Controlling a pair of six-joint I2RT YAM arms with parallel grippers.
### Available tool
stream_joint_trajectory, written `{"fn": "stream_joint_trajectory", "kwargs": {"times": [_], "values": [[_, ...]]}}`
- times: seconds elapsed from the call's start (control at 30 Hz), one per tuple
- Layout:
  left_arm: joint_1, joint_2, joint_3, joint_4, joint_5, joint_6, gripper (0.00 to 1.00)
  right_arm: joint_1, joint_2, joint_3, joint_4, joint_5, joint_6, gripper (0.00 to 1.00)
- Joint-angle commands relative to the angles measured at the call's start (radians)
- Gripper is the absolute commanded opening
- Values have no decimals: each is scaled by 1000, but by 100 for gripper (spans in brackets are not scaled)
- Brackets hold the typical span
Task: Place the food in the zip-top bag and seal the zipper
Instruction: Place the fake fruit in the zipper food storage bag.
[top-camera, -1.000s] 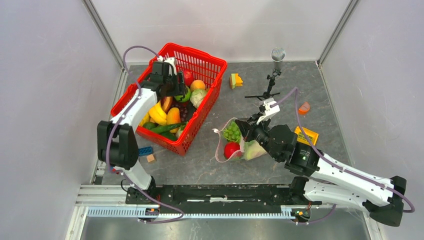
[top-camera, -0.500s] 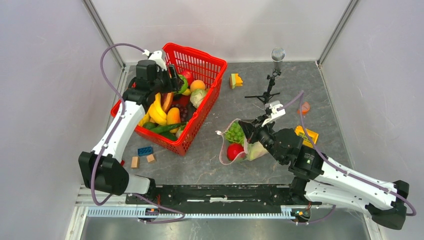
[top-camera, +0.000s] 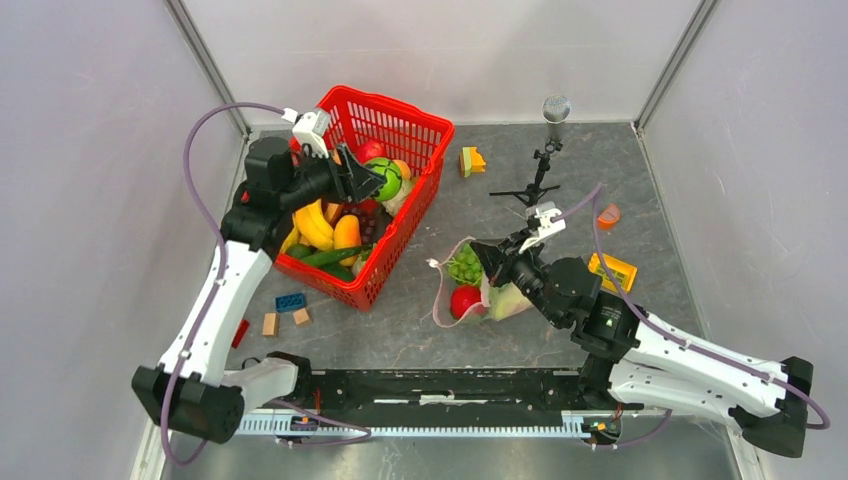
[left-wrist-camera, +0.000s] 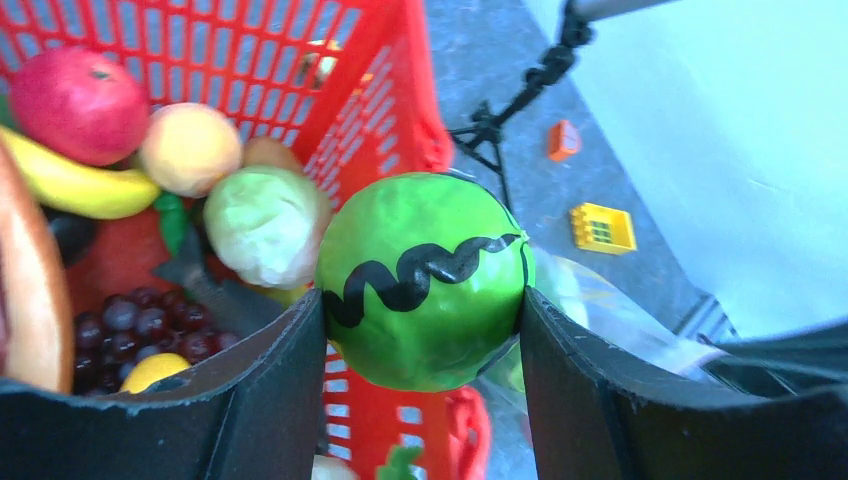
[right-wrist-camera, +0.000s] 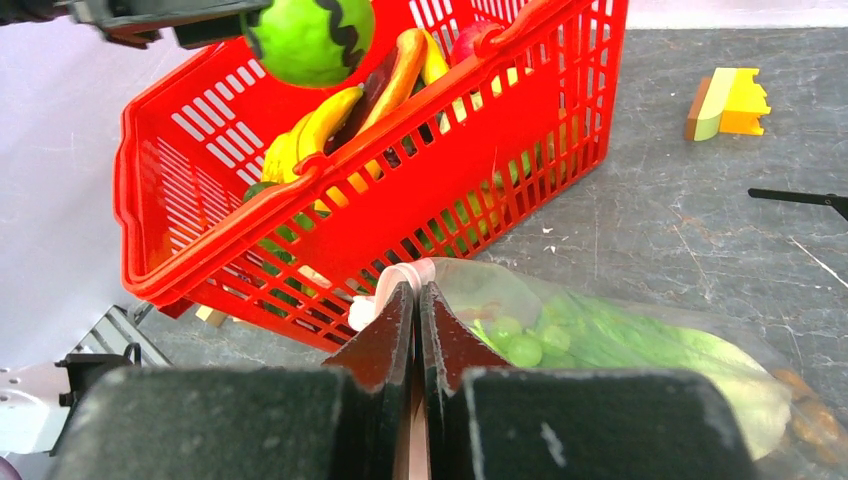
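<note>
Red mesh basket (top-camera: 395, 106) sat at the far-left corner of the grey mottled table (top-camera: 400, 335). Off its near corner, by the left edge: a blue block (top-camera: 291, 301), two small wooden blocks (top-camera: 269, 324) (top-camera: 301, 316), and a small red piece (top-camera: 241, 332) nearest that edge. Yellow-and-green block (top-camera: 471, 160) lay near the far edge, just right of the basket, not touching. Microphone on black tripod (top-camera: 540, 165) stood upright near the far edge, right of centre. Orange piece (top-camera: 607, 216) lay right of the tripod, with a yellow studded brick (top-camera: 612, 271) nearer, toward the right edge.
</note>
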Motion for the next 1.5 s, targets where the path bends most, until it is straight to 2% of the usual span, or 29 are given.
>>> {"fn": "stream_joint_trajectory", "kwargs": {"times": [0.0, 0.13, 0.53, 0.9, 1.0, 1.13, 1.3, 1.47], "values": [[-29, -100, -26, 55, 172, -51, 44, -3, 22, 18, 107, -4, 13, 7], [-83, -162, -91, 55, 189, -77, 45, -2, 55, 28, 159, -11, 22, 6], [-328, -229, -169, 15, 52, -78, 45, -1, 86, -13, 305, 34, 93, 6], [-468, -226, -144, 5, 2, -92, 45, -1, 77, -30, 326, 30, 105, 7], [-495, -258, -146, 4, -53, -90, 45, -2, 77, -23, 315, 36, 105, 7], [-513, -211, -141, -57, -120, -90, 43, -1, 67, -30, 327, 34, 105, 7], [-586, -185, -199, 25, -276, -148, 43, -2, 52, -38, 351, -2, 106, 7], [-642, -175, -245, 168, -326, -217, 43, -1, 42, -41, 356, -38, 119, 7]]}}
